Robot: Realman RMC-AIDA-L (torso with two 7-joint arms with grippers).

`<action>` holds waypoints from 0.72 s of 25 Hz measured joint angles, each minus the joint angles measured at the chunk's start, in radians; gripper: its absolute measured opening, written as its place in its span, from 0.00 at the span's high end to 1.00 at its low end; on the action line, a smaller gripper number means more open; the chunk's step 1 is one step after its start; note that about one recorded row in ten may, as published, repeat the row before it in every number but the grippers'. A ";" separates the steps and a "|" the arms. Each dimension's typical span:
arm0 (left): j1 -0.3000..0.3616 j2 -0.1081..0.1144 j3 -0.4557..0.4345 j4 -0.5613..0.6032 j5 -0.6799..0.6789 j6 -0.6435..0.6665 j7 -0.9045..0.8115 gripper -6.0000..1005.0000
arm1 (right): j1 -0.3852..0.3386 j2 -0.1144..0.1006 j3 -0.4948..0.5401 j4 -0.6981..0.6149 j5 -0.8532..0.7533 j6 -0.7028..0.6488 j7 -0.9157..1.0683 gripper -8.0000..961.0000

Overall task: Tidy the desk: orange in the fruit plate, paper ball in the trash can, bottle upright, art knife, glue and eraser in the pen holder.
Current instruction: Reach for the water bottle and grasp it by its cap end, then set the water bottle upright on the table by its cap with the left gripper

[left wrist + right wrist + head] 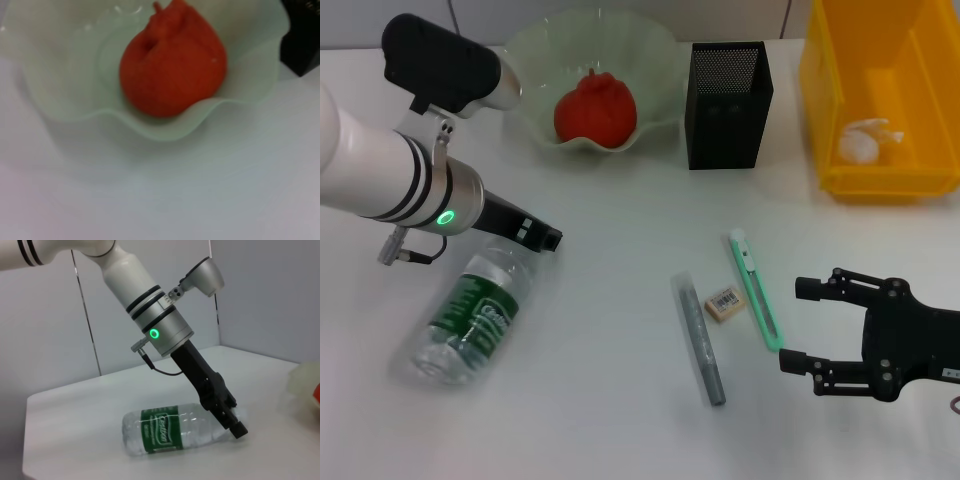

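**Bottle on its side, left gripper at its neck end**

On the white bench (620, 400), the clear bottle (470, 312) with a green label lies on its side at the lower left of the head view. The left gripper (542, 238) reaches down from the upper left and sits at the bottle's neck end; the right wrist view shows its black jaws against that end, but whether they are clamped on it or merely resting there I cannot tell.

The right gripper (798, 325) hangs low at the lower right of the head view, jaws spread apart and holding nothing, just beside the green art knife (756, 290). Next to the knife, toward the centre, lies the small eraser (724, 302), and beside that the grey glue stick (698, 338), all flat on the bench.

At the top centre, the orange (596, 108) sits inside the pale green fruit plate (530, 60); the left wrist view shows it resting in the plate's hollow. The black mesh pen holder (728, 104) stands upright just right of the plate. In the upper right, the paper ball (865, 140) lies inside the yellow trash can (840, 100).
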 joint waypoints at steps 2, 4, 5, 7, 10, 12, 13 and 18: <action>0.005 -0.001 0.006 0.025 -0.002 0.009 0.007 0.34 | -0.002 0.000 0.006 -0.002 0.000 -0.002 0.001 0.13; 0.006 -0.001 0.008 0.031 -0.001 0.010 0.008 0.42 | -0.002 0.000 0.010 -0.002 0.001 -0.002 0.001 0.13; 0.009 0.000 0.011 0.037 0.000 0.012 0.008 0.46 | -0.002 0.000 0.013 -0.001 0.001 -0.002 0.002 0.13; 0.009 0.001 0.011 0.041 0.001 0.015 0.009 0.51 | -0.001 0.000 0.022 0.003 0.001 -0.002 0.003 0.13; 0.020 0.002 0.009 0.066 -0.004 0.021 0.027 0.53 | -0.001 0.000 0.031 0.004 0.001 -0.003 0.008 0.13; 0.049 0.002 0.002 0.116 -0.034 0.021 0.075 0.55 | -0.002 0.000 0.035 0.001 0.002 -0.004 0.012 0.13; 0.049 0.002 0.002 0.116 -0.034 0.021 0.075 0.55 | -0.003 0.000 0.038 -0.001 0.002 -0.005 0.013 0.13; 0.187 0.005 -0.099 0.242 -0.333 -0.023 0.414 0.55 | -0.002 0.000 0.048 -0.001 0.003 -0.012 0.013 0.13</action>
